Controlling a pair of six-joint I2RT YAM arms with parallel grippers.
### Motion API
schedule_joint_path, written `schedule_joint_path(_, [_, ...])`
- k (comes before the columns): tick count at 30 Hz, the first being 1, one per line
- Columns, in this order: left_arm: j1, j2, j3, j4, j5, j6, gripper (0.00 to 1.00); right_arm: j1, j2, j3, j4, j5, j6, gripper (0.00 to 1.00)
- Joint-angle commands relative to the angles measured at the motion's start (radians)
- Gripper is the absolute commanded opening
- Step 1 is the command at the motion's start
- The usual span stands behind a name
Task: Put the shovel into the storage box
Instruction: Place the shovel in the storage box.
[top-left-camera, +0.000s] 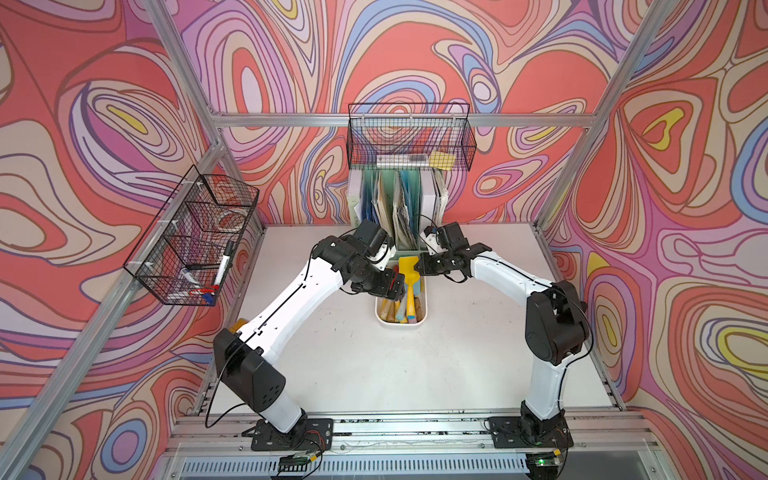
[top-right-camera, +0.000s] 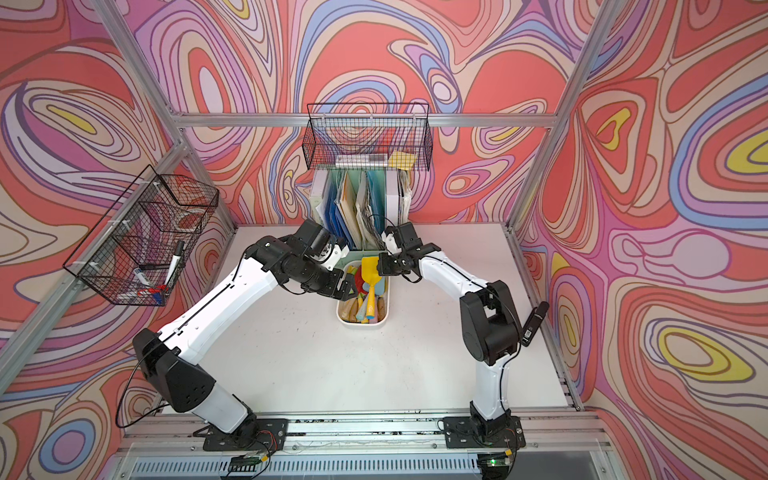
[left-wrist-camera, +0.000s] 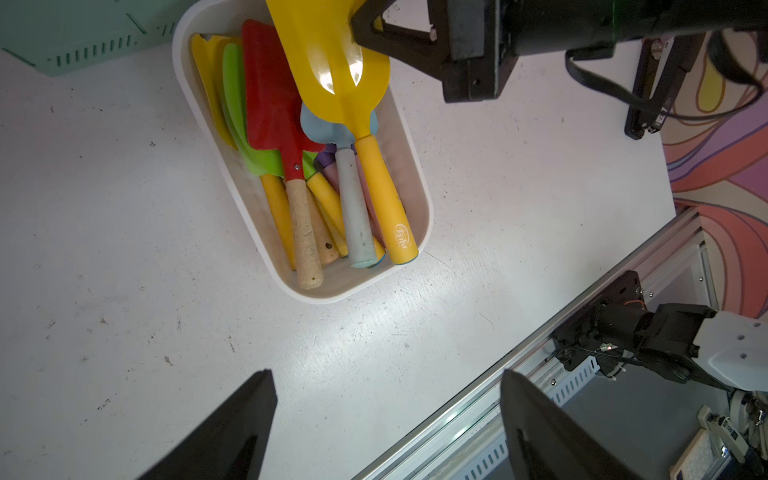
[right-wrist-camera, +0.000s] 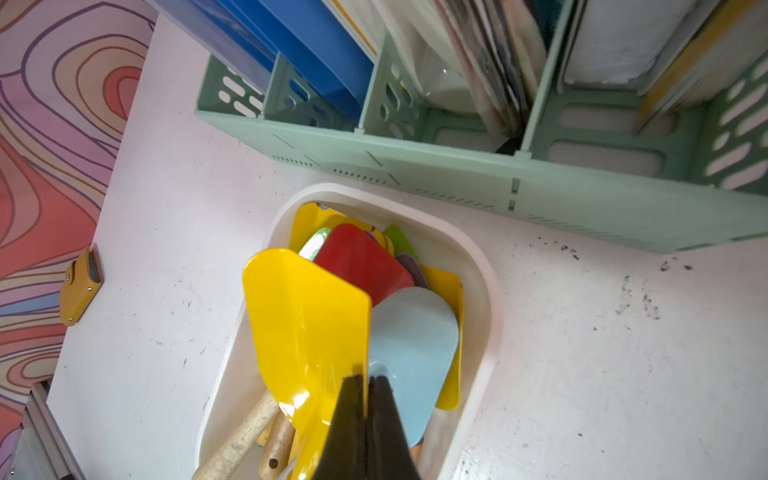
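My right gripper (right-wrist-camera: 368, 380) is pressed together on one side edge of the yellow blade of the shovel (right-wrist-camera: 307, 324), pinching it between both fingers. From that grip the blade rides above the pile, and the handle slopes down into the storage box (right-wrist-camera: 486, 299). It lies on top of the other tools' handles, with its end close to the rim farthest from my right fingertips. Beneath those fingertips a red shovel (right-wrist-camera: 361, 257) and a pale blue shovel (right-wrist-camera: 415, 345) lie in the same box. Past them, just beyond the box's end, stands the mint-green file holder (right-wrist-camera: 457, 174). My left gripper (left-wrist-camera: 386, 374) is spread wide with nothing between its fingers, above the white table (left-wrist-camera: 124, 249); the box sits ahead of its tips, apart from them
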Motion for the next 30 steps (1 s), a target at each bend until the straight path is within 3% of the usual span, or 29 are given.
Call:
schedule_joint_path(1, [-0.004, -0.015, 0.001, 0.012, 0.016, 0.020, 0.90, -0.005, 0.012, -0.004, 0.026, -0.029, -0.017, 0.00])
schedule_joint_path(16, [-0.003, 0.013, 0.010, -0.005, 0.026, 0.027, 0.90, -0.016, 0.078, -0.040, 0.056, -0.051, -0.001, 0.00])
schedule_joint_path(30, [-0.003, 0.029, 0.024, -0.023, 0.042, 0.033, 0.91, -0.025, 0.109, -0.028, -0.014, 0.017, -0.027, 0.00])
